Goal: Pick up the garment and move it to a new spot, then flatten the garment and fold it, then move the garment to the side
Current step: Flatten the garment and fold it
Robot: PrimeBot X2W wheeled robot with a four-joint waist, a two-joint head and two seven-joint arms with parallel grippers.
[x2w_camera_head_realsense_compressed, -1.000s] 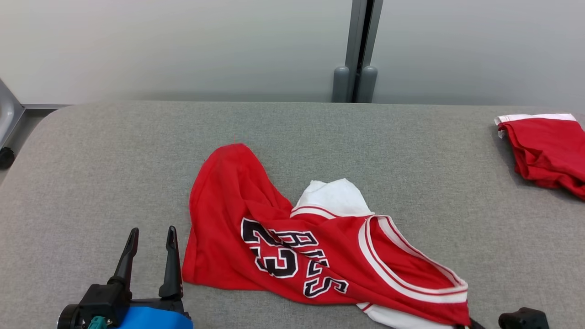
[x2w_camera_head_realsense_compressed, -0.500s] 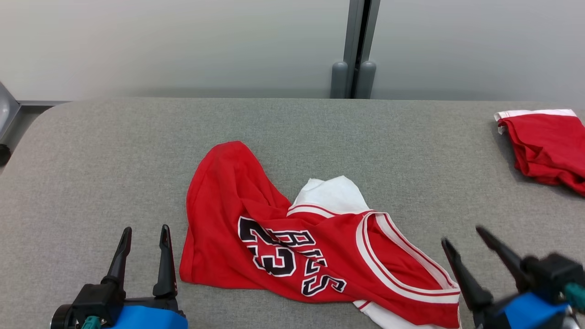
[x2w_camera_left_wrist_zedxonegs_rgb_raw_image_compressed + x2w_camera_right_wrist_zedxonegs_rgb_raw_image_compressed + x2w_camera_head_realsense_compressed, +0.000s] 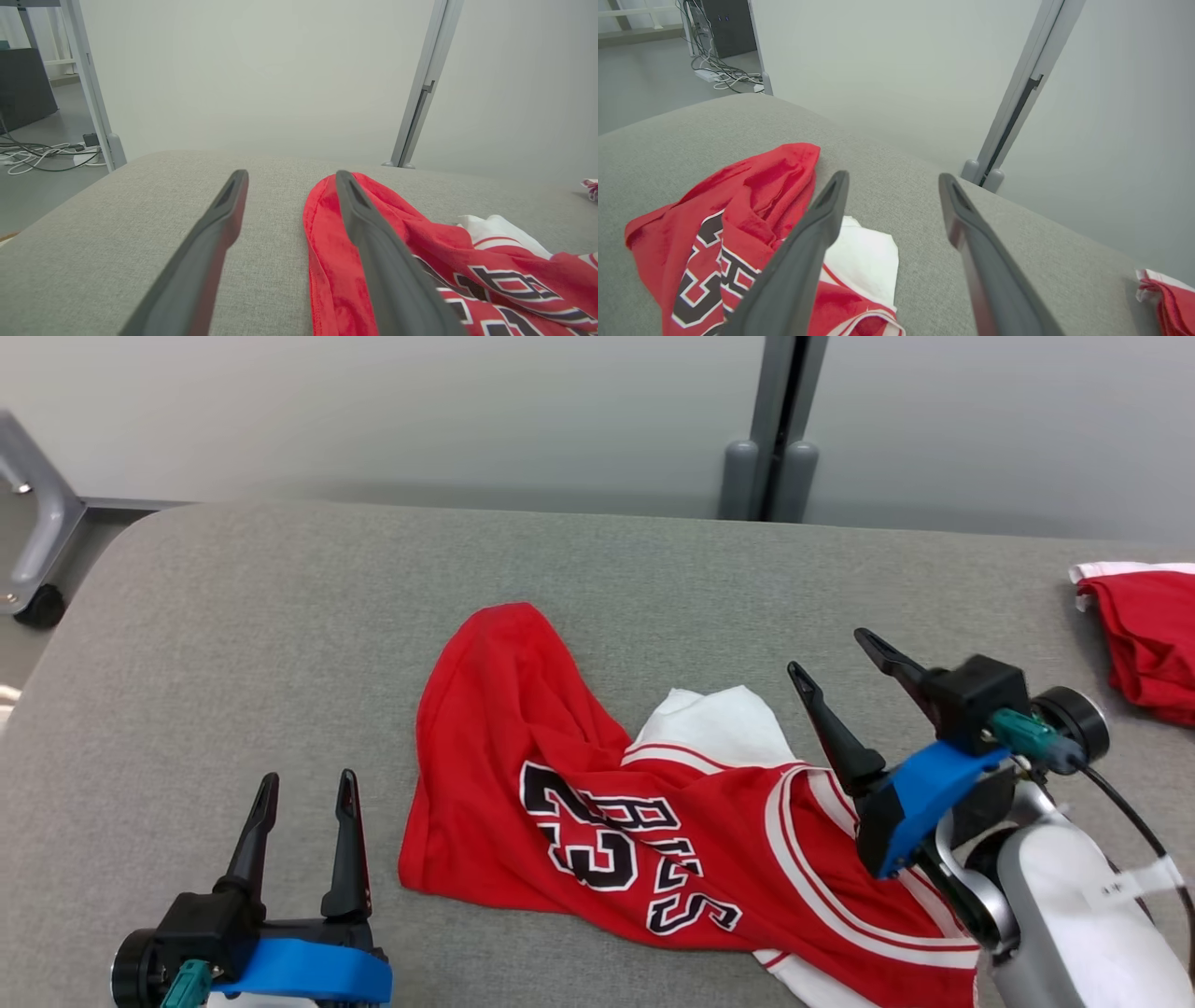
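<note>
Grey woven fabric covers the broad, round-cornered worktop [image 3: 233,616], the largest thing here and the 1 surface that carries everything. Near its front middle lies the red mesh basketball jersey [image 3: 504,728] with white-and-red trim and a black "23". It is crumpled and doubled over itself, with a white panel poking out at the back, so it needs spreading before any fold. That spot looks to be within reach of both arms.

The right hand [image 3: 827,651], dark-fingered on a blue mount, hangs above the jersey's right side. Its fingers are spread wide with nothing between them. In the right wrist view 1 finger crosses the white panel and the other crosses bare worktop. This seems a stance for coming down on that edge.

The left hand [image 3: 308,777] sits low, just beside the jersey's left hem, fingers apart and empty. It appears placed to take that side so the cloth can be drawn flat between 2 grips.

A second red garment with a white band [image 3: 1144,635] lies bunched at the far right edge, well apart.

Count: 1 worktop, 2 garments, 2 hands, 4 fingers.
</note>
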